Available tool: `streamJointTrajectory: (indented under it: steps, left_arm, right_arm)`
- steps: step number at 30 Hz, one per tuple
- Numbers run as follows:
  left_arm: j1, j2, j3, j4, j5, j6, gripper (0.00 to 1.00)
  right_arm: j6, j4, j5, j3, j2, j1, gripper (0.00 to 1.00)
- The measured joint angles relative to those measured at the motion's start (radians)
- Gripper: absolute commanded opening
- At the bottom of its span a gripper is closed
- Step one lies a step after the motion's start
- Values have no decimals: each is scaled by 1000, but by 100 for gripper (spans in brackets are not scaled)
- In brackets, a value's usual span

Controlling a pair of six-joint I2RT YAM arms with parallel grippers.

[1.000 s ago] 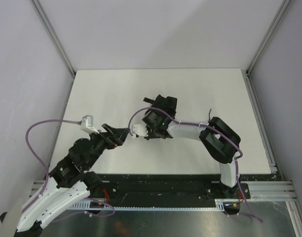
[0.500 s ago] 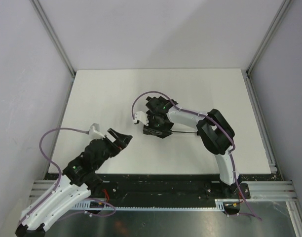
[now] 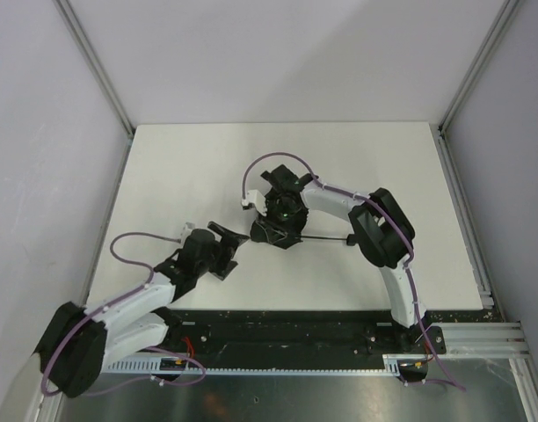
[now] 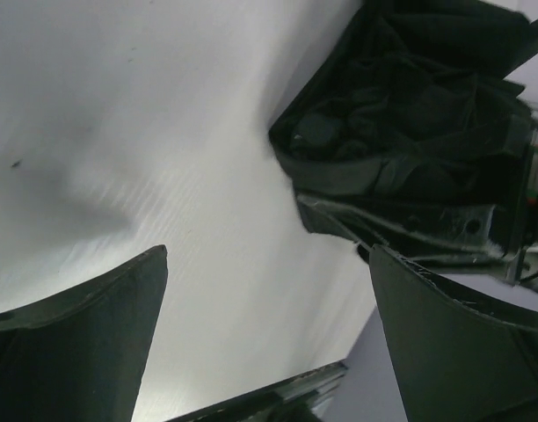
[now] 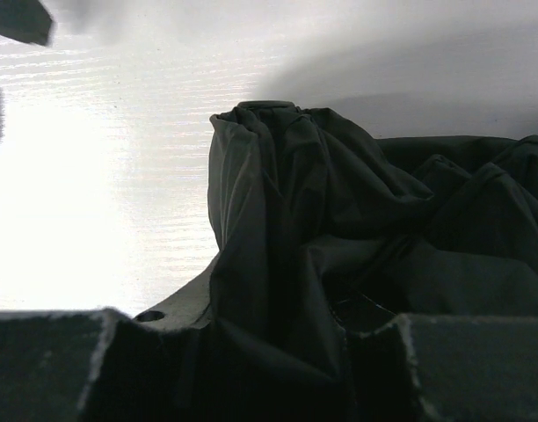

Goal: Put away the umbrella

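Observation:
The umbrella (image 3: pixel 271 236) is a bunched black fabric bundle at mid table. Its thin dark shaft (image 3: pixel 322 238) runs right to a small knob (image 3: pixel 350 239). My right gripper (image 3: pixel 278 220) is over the bundle, shut on it. In the right wrist view the folded fabric (image 5: pixel 339 229) fills the space between the right gripper's fingers (image 5: pixel 480 369), whose midpoint (image 5: pixel 251 318) is covered by cloth. My left gripper (image 3: pixel 234 236) is just left of the bundle, open and holding nothing. In the left wrist view its jaws (image 4: pixel 269 334) stand wide, with the umbrella fabric (image 4: pixel 410 114) ahead at upper right, apart from them.
The white table (image 3: pixel 181 167) is walled by grey panels, with metal rails at both side edges (image 3: pixel 462 202). Purple cables loop over both arms (image 3: pixel 133 242). The right arm's elbow (image 3: pixel 379 233) hangs above the knob end of the shaft.
The left arm has folded down toward the table, its gripper staying left of the umbrella with jaws slightly wider. The right gripper turned with the bundle, and the shaft now shows.

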Motion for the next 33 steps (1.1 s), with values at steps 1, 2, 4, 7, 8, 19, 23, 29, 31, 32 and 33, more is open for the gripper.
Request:
streamJointTrajectory:
  steps: [1, 2, 4, 7, 8, 19, 23, 29, 31, 32, 33]
  left_arm:
    - [9, 30, 0, 28, 12, -12, 99]
    - [18, 62, 0, 68, 26, -21, 99]
    - [26, 124, 6, 135, 53, -32, 99]
    - [27, 188, 18, 203, 76, -37, 100]
    - [27, 209, 23, 224, 79, -37, 99]
    - [18, 442, 59, 449, 63, -39, 95]
    - [-8, 524, 81, 524, 41, -96, 88]
    - [-27, 621, 95, 610, 8, -173, 62]
    - [-36, 640, 93, 627, -12, -189, 57]
    - [-39, 644, 90, 636, -23, -192, 54]
    - [-41, 646, 87, 643, -33, -192, 49]
  right_arm:
    - [0, 0, -5, 0, 1, -2, 0]
    - [0, 0, -14, 0, 2, -5, 0]
    - [0, -3, -35, 0, 4, -8, 0]
    - [1, -7, -53, 0, 6, -10, 0]
    - [1, -9, -60, 0, 7, -10, 0]
    - [4, -16, -92, 0, 11, -15, 0]
    - [4, -22, -95, 7, 15, -14, 0]
    - [17, -25, -98, 13, 18, -24, 0]
    - [18, -24, -96, 13, 18, -26, 0]
    - [18, -24, -94, 13, 18, -26, 0]
    - [18, -24, -93, 13, 18, -26, 0]
